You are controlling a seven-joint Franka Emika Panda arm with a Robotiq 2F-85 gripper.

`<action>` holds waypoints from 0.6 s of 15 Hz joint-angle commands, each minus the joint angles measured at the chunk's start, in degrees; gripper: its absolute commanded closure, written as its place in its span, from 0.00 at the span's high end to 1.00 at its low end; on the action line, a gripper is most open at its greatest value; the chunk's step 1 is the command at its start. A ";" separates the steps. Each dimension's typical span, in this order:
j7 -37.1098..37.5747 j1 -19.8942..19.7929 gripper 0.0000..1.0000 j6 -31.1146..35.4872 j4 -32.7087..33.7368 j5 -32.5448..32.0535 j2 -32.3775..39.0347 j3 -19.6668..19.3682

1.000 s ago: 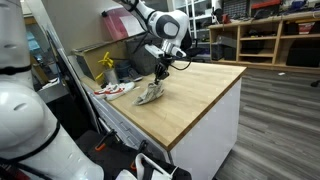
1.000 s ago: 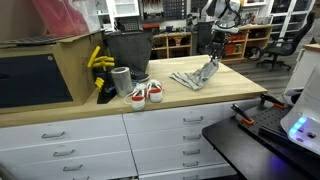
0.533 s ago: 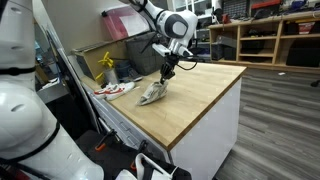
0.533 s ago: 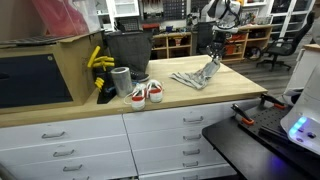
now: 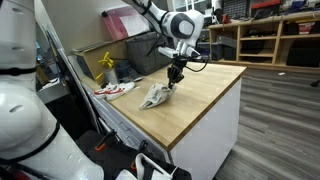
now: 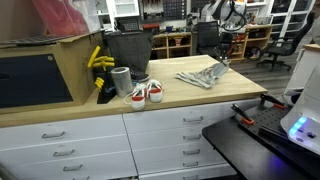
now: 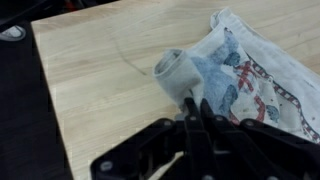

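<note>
1. The fingers (image 7: 189, 118) are clamped tight on a rolled-up fold of the cloth (image 7: 250, 80). Pinch looks solid in wrist view.
2. Vs a sec ago, the arm's slid further along the wooden surface (image 5: 205, 105) & the cloth went w/ it.
3. Cloth was tented up, now lies flatter mid-surface, well apart from the sneakers (image 6: 146, 93). The pull's spreading it imo.

The cloth (image 7: 245, 75), a pale fabric printed with blue and red motifs, lies crumpled and partly spread on the light wooden bench (image 5: 205, 95), with one rolled fold raised off the surface and pinched between the closed jaws.
</note>
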 commanded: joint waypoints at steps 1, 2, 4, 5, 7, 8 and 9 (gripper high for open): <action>-3.84 -2.79 0.02 1.18 0.88 -3.20 1.43 -2.06; -4.55 -3.51 0.02 1.48 0.96 -3.75 1.65 -2.48; -5.52 -4.52 0.02 1.92 0.66 -4.15 1.76 -2.74; -5.62 -4.75 0.02 1.83 0.34 -4.21 1.39 -2.72; -5.29 -4.45 0.02 2.01 -0.84 -3.98 0.08 -2.24; -5.56 -4.10 0.02 2.52 -1.67 -3.56 -0.83 -1.78; -5.54 -3.76 0.02 3.39 -2.26 -3.12 -1.54 -1.36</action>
